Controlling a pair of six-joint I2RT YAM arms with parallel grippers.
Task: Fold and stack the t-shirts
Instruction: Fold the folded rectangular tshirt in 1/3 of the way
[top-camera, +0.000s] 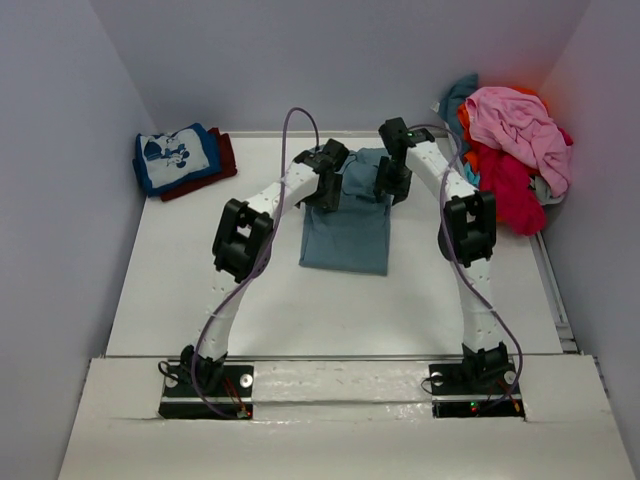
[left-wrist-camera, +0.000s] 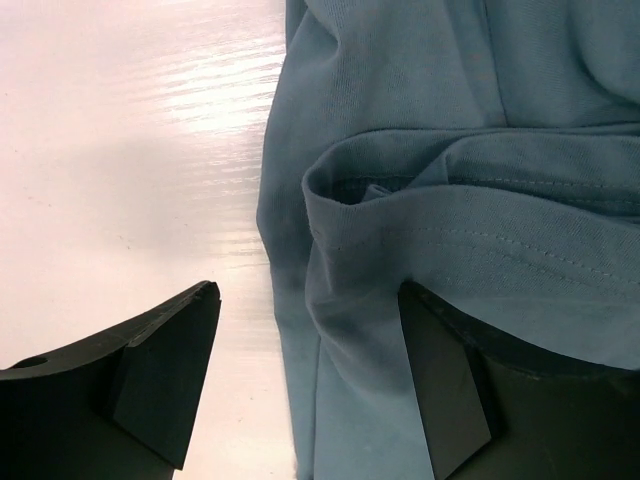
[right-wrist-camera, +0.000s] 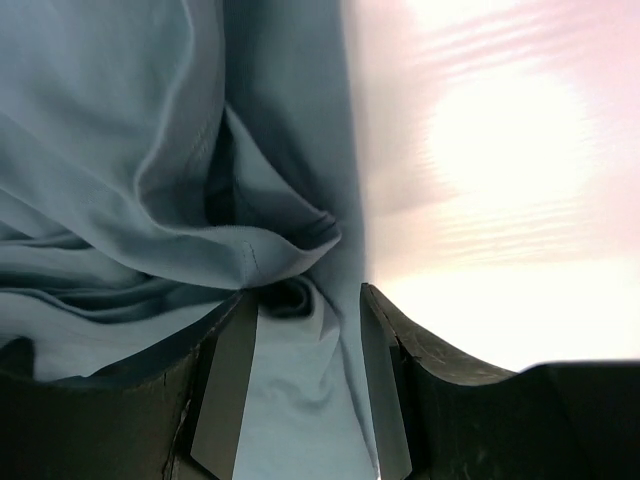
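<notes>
A plain slate-blue t-shirt (top-camera: 347, 235) lies partly folded in the middle of the table, its far end rumpled. My left gripper (top-camera: 322, 192) is at its far left corner. In the left wrist view that gripper (left-wrist-camera: 310, 295) is open: one finger is over bare table, the other is over the shirt (left-wrist-camera: 400, 100). My right gripper (top-camera: 390, 185) is at the far right corner. It (right-wrist-camera: 306, 297) is open, and the edge of the shirt (right-wrist-camera: 100, 120) lies loose between its fingers. A folded blue t-shirt with white cartoon print (top-camera: 175, 155) rests on a dark red one (top-camera: 222, 160).
A heap of unfolded t-shirts sits at the back right: pink (top-camera: 520, 125) on top, red (top-camera: 515, 190), orange (top-camera: 465, 125) and teal (top-camera: 460, 95). The white table (top-camera: 200, 290) is walled on the left, back and right.
</notes>
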